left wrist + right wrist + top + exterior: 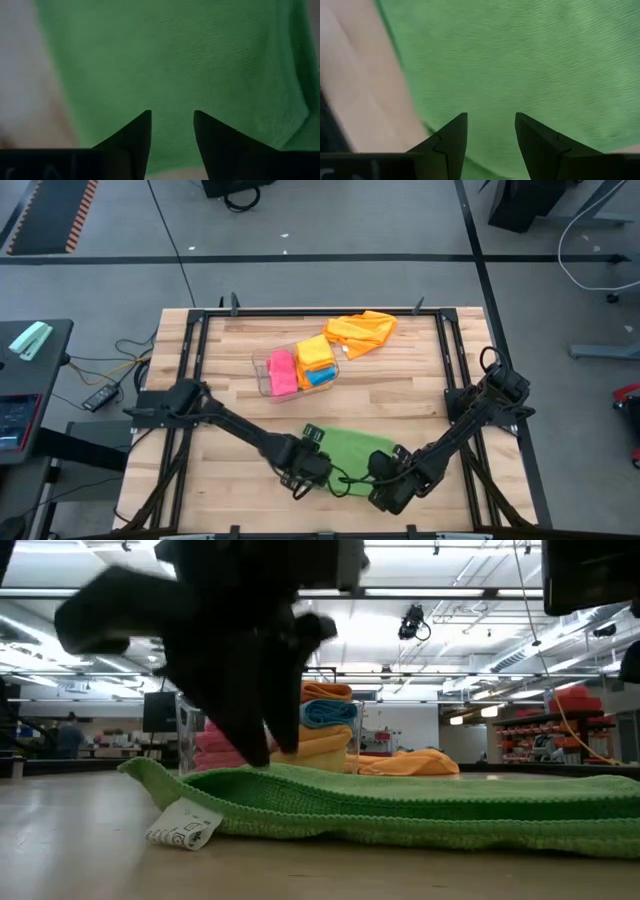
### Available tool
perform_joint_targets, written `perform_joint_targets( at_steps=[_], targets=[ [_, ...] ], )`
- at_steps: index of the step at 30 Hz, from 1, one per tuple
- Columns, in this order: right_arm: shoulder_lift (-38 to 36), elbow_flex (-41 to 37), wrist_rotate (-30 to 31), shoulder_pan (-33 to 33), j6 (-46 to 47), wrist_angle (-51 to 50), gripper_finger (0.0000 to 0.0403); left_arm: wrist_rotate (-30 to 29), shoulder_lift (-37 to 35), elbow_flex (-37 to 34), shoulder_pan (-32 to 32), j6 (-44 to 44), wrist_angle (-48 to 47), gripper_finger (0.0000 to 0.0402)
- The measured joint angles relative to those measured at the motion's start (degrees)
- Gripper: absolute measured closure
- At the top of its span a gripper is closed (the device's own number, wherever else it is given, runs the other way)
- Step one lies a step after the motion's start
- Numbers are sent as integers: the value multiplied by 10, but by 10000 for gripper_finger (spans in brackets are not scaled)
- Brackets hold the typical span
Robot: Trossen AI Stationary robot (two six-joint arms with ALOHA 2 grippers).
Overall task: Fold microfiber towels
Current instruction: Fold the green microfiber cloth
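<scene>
Both grippers, left (312, 470) and right (385, 485), hover with fingers parted and empty directly over the green towel (352, 450), which lies flat beneath and between the 2, long axis running gripper to gripper, equally near.

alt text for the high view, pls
Two robot arms meet over a green towel at the near edge of a wooden table, left gripper and right gripper both open. Behind, a clear bin holds folded towels; an orange towel lies beside it.
</scene>
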Motion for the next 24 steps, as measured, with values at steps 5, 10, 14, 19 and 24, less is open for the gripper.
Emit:
perform_joint_targets(
  at_steps=[5, 10, 14, 19, 24],
  targets=[
    [0, 0, 5, -5, -69, -52, 229, 55, 31, 1, 2, 6, 33, 271],
    [-1, -24, 2, -24, -150, -52, 229, 67, 37, 1, -18, 6, 100, 290],
    [-5, -55, -22, -48, -206, -45, 229, 67, 37, 1, -33, 6, 111, 300],
    [-5, -65, -8, -82, -382, -49, 229, 67, 37, 1, -45, -3, 147, 308],
    [-4, -65, 32, -153, -578, -57, 229, 65, 37, 1, -44, -20, 204, 316]
  ],
)
